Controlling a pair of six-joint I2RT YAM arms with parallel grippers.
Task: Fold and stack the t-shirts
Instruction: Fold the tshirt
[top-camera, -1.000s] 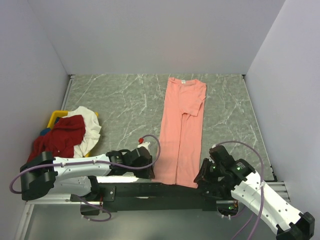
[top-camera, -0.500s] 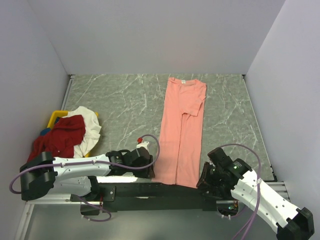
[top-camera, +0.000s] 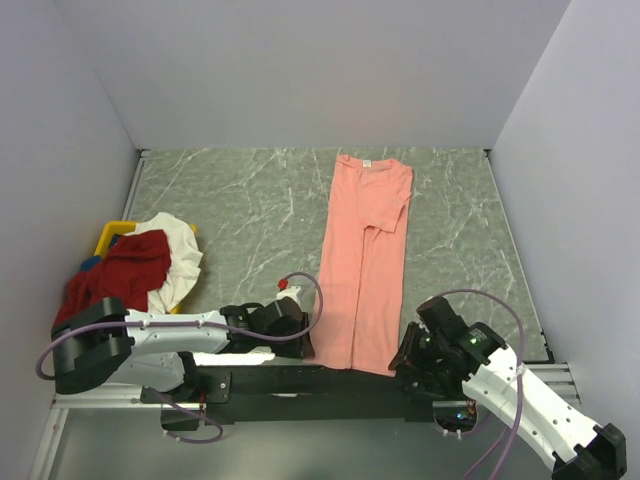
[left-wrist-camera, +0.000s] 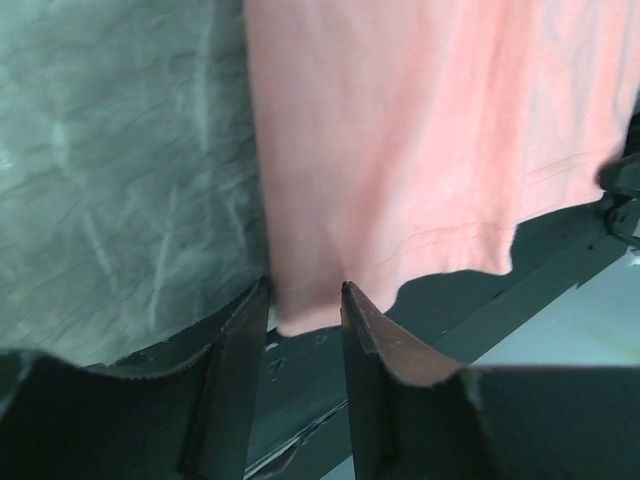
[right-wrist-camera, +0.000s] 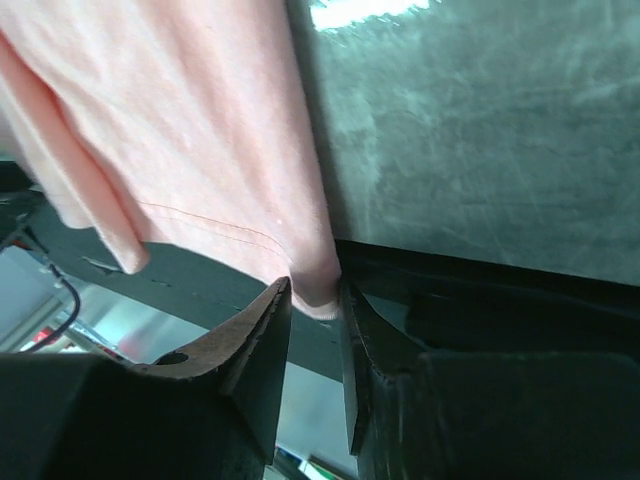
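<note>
The left pincer (left-wrist-camera: 300, 300) stands parted, with one hem corner of the salmon-pink shirt (top-camera: 365, 250) between its tips. The right pincer (right-wrist-camera: 315, 290) straddles the other corner; whether it grips, I cannot tell. From both pincers the shirt stretches away across the surface (top-camera: 230, 200). The dark red shirt (top-camera: 125, 270) and the white shirt (top-camera: 180, 260) lie heaped well off to the left pincer's outer side.
</note>
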